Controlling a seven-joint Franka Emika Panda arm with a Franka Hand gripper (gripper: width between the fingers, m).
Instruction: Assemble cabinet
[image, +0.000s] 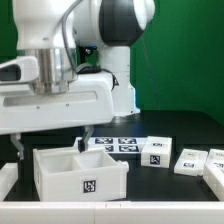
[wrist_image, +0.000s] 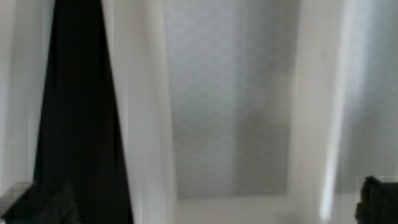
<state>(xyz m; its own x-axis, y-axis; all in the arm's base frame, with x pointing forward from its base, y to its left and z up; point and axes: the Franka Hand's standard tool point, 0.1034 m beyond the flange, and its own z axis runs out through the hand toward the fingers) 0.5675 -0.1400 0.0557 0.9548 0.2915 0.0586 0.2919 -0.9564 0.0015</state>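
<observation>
Exterior view: cabinet (image: 80, 172) sits on the desk (image: 160, 185) around 7 o'clock, tool (image: 52, 145) hanging just above it, fingers apart. Wrist view's mostly a blurry white close-up, with dark fingertips (wrist_image: 36, 205) cut off at the edge.

Exterior view is bright and pretty even, light looks like it comes from overhead; the white arm (image: 70, 95) is a bit blown out on its upper faces, greyer underneath; whole shot is low-res and slightly soft; wrist view is way worse, everything smeared and out of focus; the cabinet (wrist_image: 231, 100) walls are washed-out pale, with fuzzy edges against a dark strip.
</observation>
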